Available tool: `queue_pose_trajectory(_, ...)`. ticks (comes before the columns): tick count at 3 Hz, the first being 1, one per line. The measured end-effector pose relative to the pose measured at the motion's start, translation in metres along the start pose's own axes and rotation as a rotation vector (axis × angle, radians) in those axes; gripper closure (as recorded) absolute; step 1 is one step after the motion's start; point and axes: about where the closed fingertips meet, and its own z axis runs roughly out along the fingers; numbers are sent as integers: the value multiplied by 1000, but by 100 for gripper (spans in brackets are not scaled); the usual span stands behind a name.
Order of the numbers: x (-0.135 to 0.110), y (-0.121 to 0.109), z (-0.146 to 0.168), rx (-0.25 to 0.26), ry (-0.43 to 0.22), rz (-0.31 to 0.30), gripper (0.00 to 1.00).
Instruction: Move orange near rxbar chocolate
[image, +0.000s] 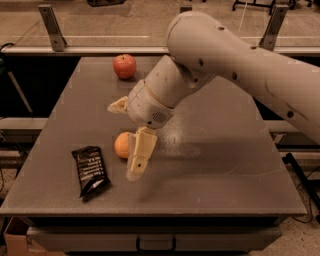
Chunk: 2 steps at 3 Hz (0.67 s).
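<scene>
Beneath my gripper (122, 141) spreads the flat grey rectangular tabletop (225, 165), and my thick off-white arm (240, 60) reaches in from the right and ends over the table's left half. My two cream fingers are spread wide apart and grip nothing: one finger (139, 156) points down toward the table's front edge, and the other (118, 105) sticks out to the left, farther back. Lower left of the gripper, near the front edge, lies the flat black rectangular chocolate bar wrapper with white print (90, 169). Well behind the gripper, near the back edge, sits a round red apple (124, 66). The small round bright orange fruit (121, 145) rests on the table in the gap between my fingers, right beside the front one, and near the wrapper's upper right corner without touching it.
</scene>
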Motion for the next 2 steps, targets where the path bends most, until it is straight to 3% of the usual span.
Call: queue_pose_trajectory(2, 23, -21, -125, 245, -18, 91, 0)
